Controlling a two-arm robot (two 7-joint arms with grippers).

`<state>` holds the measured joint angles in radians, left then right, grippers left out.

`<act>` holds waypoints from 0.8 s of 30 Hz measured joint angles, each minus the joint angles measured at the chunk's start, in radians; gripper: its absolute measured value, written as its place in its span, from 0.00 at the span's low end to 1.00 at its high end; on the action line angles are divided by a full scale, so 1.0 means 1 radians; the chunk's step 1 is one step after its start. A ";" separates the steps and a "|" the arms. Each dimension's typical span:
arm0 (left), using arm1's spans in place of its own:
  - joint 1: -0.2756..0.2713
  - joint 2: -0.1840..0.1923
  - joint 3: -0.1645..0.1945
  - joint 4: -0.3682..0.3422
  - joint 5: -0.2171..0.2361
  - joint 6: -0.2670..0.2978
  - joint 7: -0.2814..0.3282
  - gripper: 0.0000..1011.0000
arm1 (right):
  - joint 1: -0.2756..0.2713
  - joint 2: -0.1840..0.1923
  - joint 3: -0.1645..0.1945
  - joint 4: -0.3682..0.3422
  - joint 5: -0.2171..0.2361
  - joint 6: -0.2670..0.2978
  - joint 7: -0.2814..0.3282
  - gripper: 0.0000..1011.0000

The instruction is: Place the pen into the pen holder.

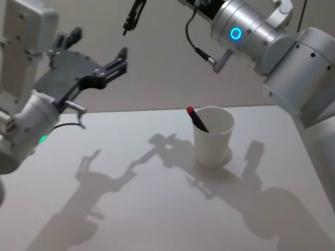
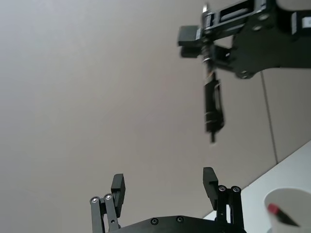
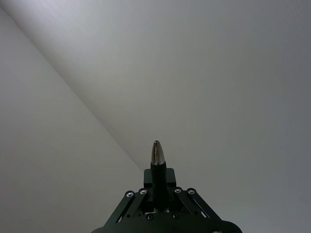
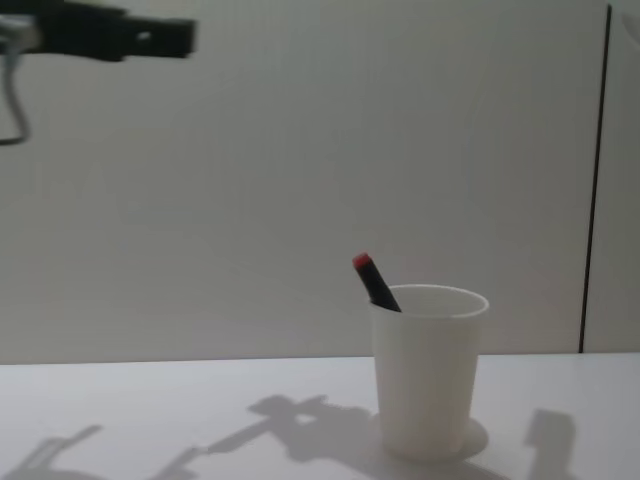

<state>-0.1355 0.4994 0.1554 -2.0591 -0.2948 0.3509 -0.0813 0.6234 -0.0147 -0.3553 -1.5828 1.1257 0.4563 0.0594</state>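
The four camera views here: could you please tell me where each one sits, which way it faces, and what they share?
Head view: high, looking down on the white table; the open left gripper and right gripper are raised.
Chest view: low, facing across the table at the white tapered paper cup holding a black pen with a red end.
Left wrist view: looks past its own fingers toward the wall and right gripper.
Right wrist view: faces the wall, its gripper shut on a black, silver-tipped pen.
Shared: head, chest and left wrist views show the cup.

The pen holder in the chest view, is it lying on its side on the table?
No, the pen holder stands upright on the table, with a red-tipped pen leaning out over its rim.
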 joint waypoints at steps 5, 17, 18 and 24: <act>0.059 0.066 -0.070 -0.052 -0.028 0.043 0.043 0.99 | 0.000 0.007 -0.001 -0.003 -0.021 -0.010 0.000 0.13; 0.175 0.167 -0.244 -0.133 -0.061 0.097 0.108 0.99 | -0.031 0.053 -0.005 -0.035 -0.155 -0.060 -0.015 0.13; 0.181 0.171 -0.253 -0.137 -0.062 0.099 0.110 0.99 | -0.031 0.053 -0.005 -0.035 -0.155 -0.060 -0.015 0.13; 0.214 0.196 -0.306 -0.158 -0.068 0.111 0.123 0.99 | -0.074 0.097 -0.010 -0.068 -0.255 -0.100 -0.026 0.13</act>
<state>0.0789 0.6956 -0.1510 -2.2175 -0.3623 0.4623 0.0420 0.5498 0.0819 -0.3653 -1.6511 0.8707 0.3563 0.0330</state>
